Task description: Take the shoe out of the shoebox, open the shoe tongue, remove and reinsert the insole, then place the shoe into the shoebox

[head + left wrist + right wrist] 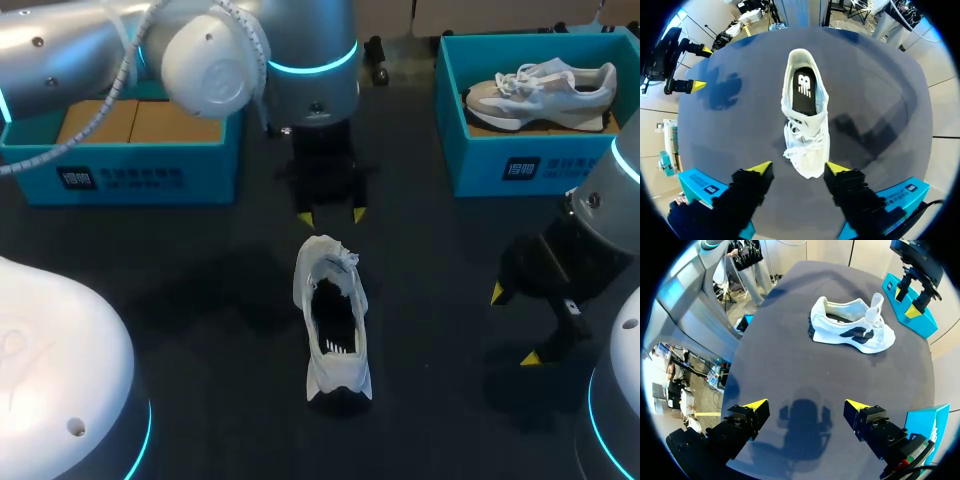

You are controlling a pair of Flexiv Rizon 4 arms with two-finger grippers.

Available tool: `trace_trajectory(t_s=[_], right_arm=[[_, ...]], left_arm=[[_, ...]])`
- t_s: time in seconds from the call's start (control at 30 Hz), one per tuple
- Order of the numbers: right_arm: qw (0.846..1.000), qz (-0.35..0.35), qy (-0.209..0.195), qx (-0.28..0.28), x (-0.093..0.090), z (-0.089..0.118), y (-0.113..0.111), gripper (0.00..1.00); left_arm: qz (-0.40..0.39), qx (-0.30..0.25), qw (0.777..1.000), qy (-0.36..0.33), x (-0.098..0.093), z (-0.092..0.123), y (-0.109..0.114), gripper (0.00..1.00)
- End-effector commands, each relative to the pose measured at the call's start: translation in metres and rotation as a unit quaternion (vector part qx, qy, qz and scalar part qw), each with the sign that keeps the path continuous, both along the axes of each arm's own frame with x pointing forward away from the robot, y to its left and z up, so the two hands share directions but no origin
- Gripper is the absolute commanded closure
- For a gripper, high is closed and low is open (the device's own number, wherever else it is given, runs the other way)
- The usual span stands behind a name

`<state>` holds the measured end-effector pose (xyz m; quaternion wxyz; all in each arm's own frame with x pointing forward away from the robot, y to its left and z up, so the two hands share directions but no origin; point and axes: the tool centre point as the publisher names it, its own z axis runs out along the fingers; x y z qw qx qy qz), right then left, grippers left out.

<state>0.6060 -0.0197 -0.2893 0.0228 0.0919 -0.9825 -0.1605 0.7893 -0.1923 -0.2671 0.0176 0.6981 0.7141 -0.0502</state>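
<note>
A white shoe [332, 320] lies on the dark table, toe pointing away, tongue pulled up and a dark insole [804, 90] showing inside. My left gripper [332, 215] hangs just past the toe. Its yellow-tipped fingers stand apart with the toe [809, 167] below and between them, untouched. My right gripper [514, 325] stands open to the right of the shoe, well clear of it. In the right wrist view the shoe [852, 330] lies on its sole far ahead of that gripper [807, 405], which is empty.
A teal shoebox [130, 170] with a cardboard insert sits at the back left. Another teal shoebox [520, 165] at the back right holds a grey and white shoe [545, 92]. Arm bases fill the near corners.
</note>
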Motion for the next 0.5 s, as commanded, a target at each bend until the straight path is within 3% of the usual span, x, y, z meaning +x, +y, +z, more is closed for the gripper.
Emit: trace_trajectory(t_s=[0.03, 0.1, 0.5], right_arm=[[1.000, 0.000, -0.002, 0.000, -0.001, -0.001, -0.001, 0.00], [1.000, 0.000, -0.002, 0.000, -0.001, -0.001, -0.001, 0.00], [1.000, 0.000, -0.002, 0.000, -0.001, -0.001, -0.001, 0.00]], left_arm=[[-0.001, 0.001, 1.000, 0.000, 0.001, -0.005, 0.000, 0.53], [-0.003, 0.001, 1.000, 0.003, 0.002, -0.007, 0.000, 0.59], [-0.016, 0.000, 1.000, 0.014, -0.017, -0.022, 0.009, 0.57]])
